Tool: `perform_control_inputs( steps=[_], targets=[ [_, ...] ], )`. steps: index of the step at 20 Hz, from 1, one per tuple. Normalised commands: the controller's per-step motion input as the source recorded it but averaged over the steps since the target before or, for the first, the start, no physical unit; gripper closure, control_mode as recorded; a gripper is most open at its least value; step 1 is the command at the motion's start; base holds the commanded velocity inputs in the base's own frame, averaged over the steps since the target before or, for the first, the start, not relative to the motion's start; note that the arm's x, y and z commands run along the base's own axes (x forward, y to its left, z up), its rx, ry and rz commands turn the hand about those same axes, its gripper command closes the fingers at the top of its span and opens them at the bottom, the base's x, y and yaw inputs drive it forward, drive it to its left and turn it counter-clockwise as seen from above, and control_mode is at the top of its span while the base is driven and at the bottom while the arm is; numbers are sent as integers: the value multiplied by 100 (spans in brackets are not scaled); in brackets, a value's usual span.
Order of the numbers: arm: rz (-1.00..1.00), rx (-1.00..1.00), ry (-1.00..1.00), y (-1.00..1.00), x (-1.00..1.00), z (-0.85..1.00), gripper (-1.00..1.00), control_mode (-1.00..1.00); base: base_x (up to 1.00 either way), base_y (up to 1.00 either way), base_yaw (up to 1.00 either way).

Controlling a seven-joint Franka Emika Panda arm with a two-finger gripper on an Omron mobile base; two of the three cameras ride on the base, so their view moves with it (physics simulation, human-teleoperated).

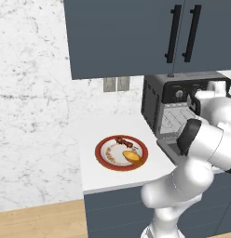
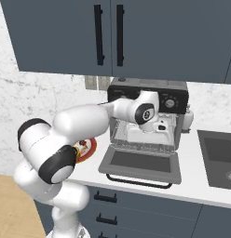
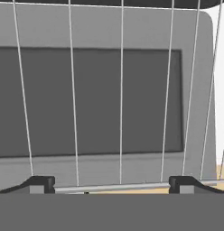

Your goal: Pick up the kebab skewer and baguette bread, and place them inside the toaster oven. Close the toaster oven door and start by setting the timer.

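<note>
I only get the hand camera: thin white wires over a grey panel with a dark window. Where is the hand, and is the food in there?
Observer: The gripper is at the open front of a boxy grey-silver toaster oven. That grey panel is its drop-down door, lying open.
Operator: And the food?
Observer: Not loaded yet. The golden oblong baguette and the short kebab skewer lie on a red-rimmed plate on the white counter, left of the oven.
Operator: What's above the opening?
Observer: A black control panel with knobs, beneath dark blue cabinets.

Pincer (image 3: 112, 184) wide open, empty
</note>
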Motion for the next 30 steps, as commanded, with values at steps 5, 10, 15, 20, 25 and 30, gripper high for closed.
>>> perform_control_inputs(
  steps=[5,10,15,20,25,30],
  targets=[
    [-1,4,-4,7,-58,35,-100,-100,0,0,0],
    [-4,0,-6,78,-46,48,-100,-100,0,0,0],
    [-4,0,-2,100,-12,51,-100,-100,0,0,0],
    [-2,3,0,99,-2,28,-100,-100,0,0,0],
    [0,0,0,98,0,1,-100,-100,0,0,0],
    [0,0,0,95,1,-14,-100,-100,0,0,0]
  ],
)
